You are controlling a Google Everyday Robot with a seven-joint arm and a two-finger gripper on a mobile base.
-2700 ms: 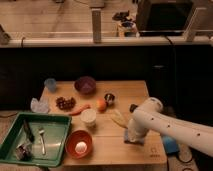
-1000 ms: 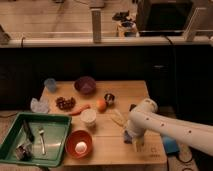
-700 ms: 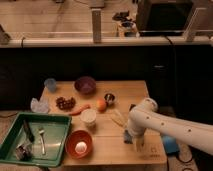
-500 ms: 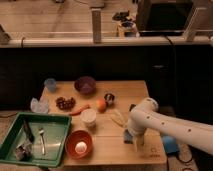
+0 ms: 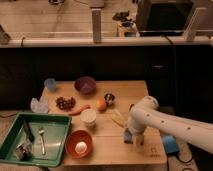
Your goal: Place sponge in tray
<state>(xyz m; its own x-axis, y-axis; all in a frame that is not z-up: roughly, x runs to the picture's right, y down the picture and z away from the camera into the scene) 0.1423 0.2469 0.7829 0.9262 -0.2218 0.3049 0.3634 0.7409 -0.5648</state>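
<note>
One white arm reaches in from the right, and its end effector [image 5: 134, 139] is set low on the near right part of the wooden counter [image 5: 125, 92], directly over the sponge [image 5: 129, 135]. Only a small blue patch of the sponge is seen under the wrist; the rest is covered, and whether it is gripped cannot be told, nor how wide the fingers stand. Compared with a second ago, the arm is found in almost the same place, and nothing on the counter is seen to have shifted. At the near left, the tray [image 5: 59, 145] is cut by the left edge and holds a spoon [image 5: 42, 140] and some dark utensils that are hard to make out. Just beside it an orange bowl [image 5: 79, 143] is placed, with a white cup [image 5: 88, 117] behind it. Farther back, a purple bowl [image 5: 85, 85] is set.
</note>
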